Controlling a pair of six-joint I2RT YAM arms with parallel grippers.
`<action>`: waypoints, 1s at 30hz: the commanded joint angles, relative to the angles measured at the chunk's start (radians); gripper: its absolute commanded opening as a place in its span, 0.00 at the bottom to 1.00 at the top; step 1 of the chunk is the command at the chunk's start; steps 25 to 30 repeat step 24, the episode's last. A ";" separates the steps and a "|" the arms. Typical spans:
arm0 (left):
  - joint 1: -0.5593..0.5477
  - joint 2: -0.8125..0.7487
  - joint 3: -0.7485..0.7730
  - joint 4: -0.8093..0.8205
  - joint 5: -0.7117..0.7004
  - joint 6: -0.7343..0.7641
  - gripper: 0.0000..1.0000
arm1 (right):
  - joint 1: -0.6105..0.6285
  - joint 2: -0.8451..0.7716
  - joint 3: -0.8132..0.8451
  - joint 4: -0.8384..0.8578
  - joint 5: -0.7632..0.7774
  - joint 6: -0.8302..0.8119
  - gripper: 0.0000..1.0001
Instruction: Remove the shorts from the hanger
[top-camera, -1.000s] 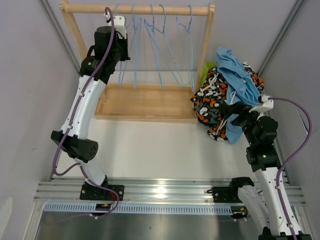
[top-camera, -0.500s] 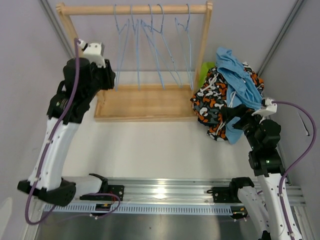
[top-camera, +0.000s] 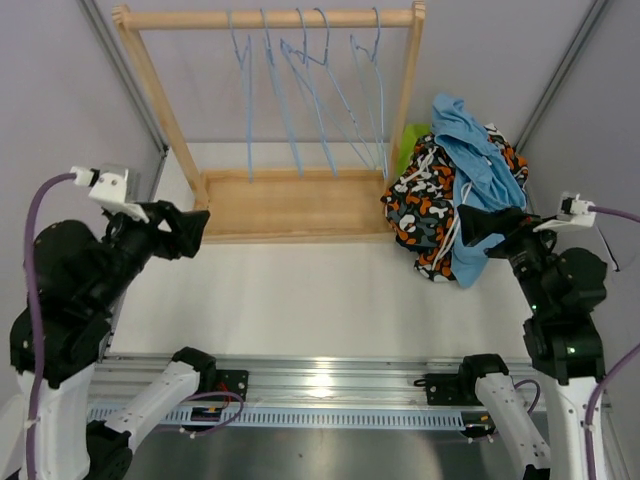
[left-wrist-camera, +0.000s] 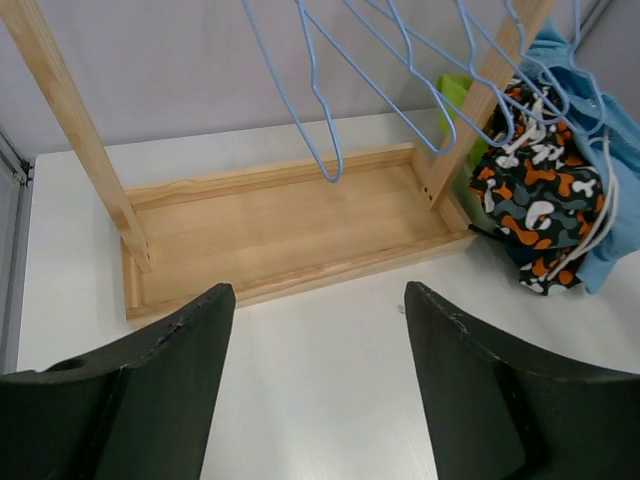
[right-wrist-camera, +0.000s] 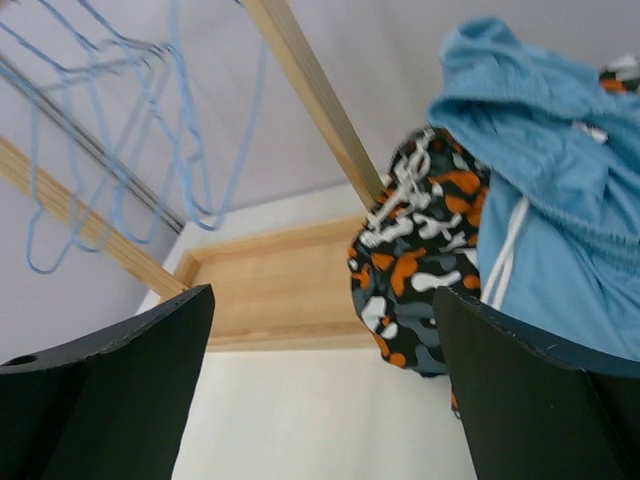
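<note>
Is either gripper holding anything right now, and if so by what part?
Nothing is held. The left gripper is open with only table between its fingers; the right gripper is open too, apart from the shorts.

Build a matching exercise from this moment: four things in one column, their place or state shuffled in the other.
Things
1. hangers
2. light blue shorts
3. camouflage shorts
4. left gripper

Place or state
A. topmost, right of the rack
B. open, holding nothing
C. bare, hanging from the rack
D. partly covered by another pair

Pairs: 1-C, 2-A, 3-D, 4-B
</note>
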 joint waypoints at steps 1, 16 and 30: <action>-0.013 -0.049 0.059 -0.046 0.065 -0.030 0.76 | 0.005 -0.011 0.173 -0.060 -0.044 -0.030 1.00; -0.018 -0.127 0.015 0.001 0.106 -0.032 0.99 | -0.032 -0.003 0.355 -0.076 -0.255 -0.027 1.00; -0.018 -0.153 -0.011 0.025 0.074 -0.030 0.99 | -0.028 0.035 0.367 -0.118 -0.227 -0.046 1.00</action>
